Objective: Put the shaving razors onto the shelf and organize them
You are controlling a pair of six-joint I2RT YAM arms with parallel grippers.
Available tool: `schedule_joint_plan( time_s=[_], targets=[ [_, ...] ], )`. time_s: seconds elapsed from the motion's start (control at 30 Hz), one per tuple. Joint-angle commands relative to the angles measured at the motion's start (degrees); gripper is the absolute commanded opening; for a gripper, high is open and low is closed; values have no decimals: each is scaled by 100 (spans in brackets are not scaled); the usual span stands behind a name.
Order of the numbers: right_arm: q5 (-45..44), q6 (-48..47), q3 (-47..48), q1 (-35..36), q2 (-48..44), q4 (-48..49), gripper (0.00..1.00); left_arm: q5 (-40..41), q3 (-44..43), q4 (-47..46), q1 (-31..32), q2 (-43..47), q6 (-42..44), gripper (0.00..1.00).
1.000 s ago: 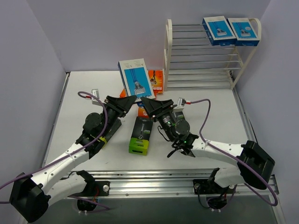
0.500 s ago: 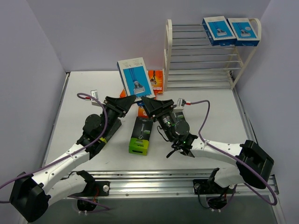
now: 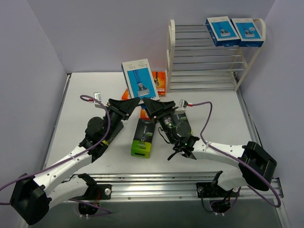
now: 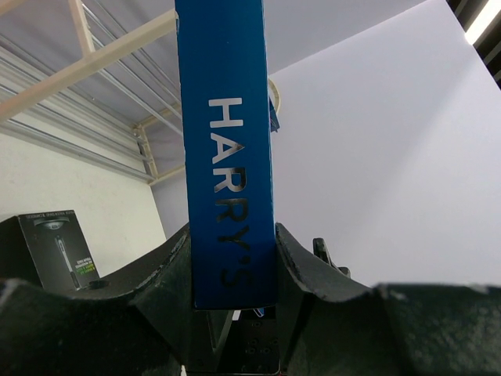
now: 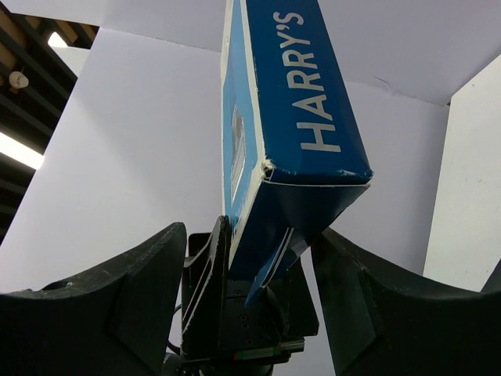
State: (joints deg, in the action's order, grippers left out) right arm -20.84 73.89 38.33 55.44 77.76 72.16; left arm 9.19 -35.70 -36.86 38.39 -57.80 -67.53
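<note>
Razor pack [image 3: 138, 78] upright, left tool [image 4: 233, 243] clamped on its lower edge, right tool [image 5: 249, 235] spread around it, shelf [image 3: 171, 47] well apart

HARRY'S runs top to bottom in silvery capitals on the narrow blue edge of the blue-and-white razor pack [image 4: 227, 157], up the middle of the left wrist view. In the right wrist view, HARRY'S climbs the same pack [image 5: 309, 86] in white capitals at upper centre. At lower left of the left wrist view, a black razor pack [image 4: 55, 247] carries what looks like a line of small print along its top, too fine to read.
</note>
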Motion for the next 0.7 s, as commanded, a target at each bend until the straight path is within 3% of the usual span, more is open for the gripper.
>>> schedule_joint_plan(
  time_s=[0.0, 0.17, 0.5, 0.67],
  targets=[
    [-262, 3, 263, 63, -6, 501, 60, -58, 2, -524, 37, 58, -68, 2],
    [-306, -32, 228, 72, 12, 562, 58, -93, -33, -427, 63, 76, -15, 2],
    [-412, -278, 219, 107, -94, 518, 22, -110, 81, -401, 107, -29, -208, 2],
    [-508, -322, 131, 107, -164, 589, 12, -128, 99, -366, 116, -73, -235, 2]
  ],
)
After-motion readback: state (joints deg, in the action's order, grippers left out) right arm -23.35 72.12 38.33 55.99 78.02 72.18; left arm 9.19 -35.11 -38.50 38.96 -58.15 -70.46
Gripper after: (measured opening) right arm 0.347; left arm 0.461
